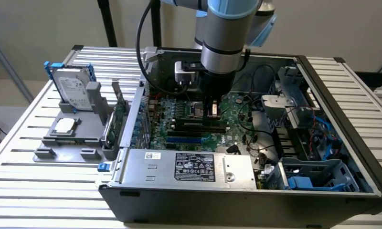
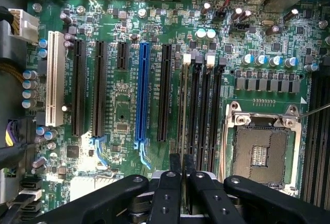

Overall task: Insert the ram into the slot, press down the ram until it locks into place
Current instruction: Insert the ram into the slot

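Exterior view: the pincer [image 1: 211,110] hangs low inside the open computer case [image 1: 242,205] on the tabletop [image 1: 44,191], over the motherboard [image 1: 178,107]. The case holds a silver power box [image 1: 185,167] by its front wall. A grey holder [image 1: 63,143] by the tabletop's edge, on the exterior view's left, holds a hard drive [image 1: 73,88].

Wrist view: the ram [image 2: 184,105] stands on edge in the slot [image 2: 186,59]. The pincer is almost shut, fingertips [image 2: 175,162] pinching the ram's end. I think pressing is the step; it needs a straight push down.

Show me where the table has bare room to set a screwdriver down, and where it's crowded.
Bare: the slatted table in front of the grey fixture, and past the computer case on the exterior view's right. Crowded: inside the case, under the gripper.
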Tool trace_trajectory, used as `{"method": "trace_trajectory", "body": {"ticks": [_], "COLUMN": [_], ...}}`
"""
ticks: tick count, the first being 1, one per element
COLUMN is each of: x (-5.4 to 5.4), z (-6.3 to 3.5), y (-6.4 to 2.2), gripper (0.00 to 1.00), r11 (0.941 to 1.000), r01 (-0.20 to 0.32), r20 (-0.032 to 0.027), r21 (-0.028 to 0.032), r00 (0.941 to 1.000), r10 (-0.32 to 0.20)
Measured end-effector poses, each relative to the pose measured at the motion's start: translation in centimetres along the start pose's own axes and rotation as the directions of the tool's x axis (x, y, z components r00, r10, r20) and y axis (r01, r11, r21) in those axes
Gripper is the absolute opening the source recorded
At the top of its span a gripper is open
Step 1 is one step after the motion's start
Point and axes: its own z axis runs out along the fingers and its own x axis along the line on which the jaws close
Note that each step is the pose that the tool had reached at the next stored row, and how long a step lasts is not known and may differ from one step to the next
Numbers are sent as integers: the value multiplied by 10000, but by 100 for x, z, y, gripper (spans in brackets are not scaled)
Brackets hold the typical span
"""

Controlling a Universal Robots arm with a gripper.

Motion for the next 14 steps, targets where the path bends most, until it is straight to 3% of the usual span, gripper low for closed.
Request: {"method": "trace_trajectory", "body": {"ticks": [14], "x": [-1], "z": [14], "y": [7], "gripper": [13], "r11": [9998], "r01": [-208], "r20": [8], "r21": [14], "r00": [9998], "r10": [208]}}
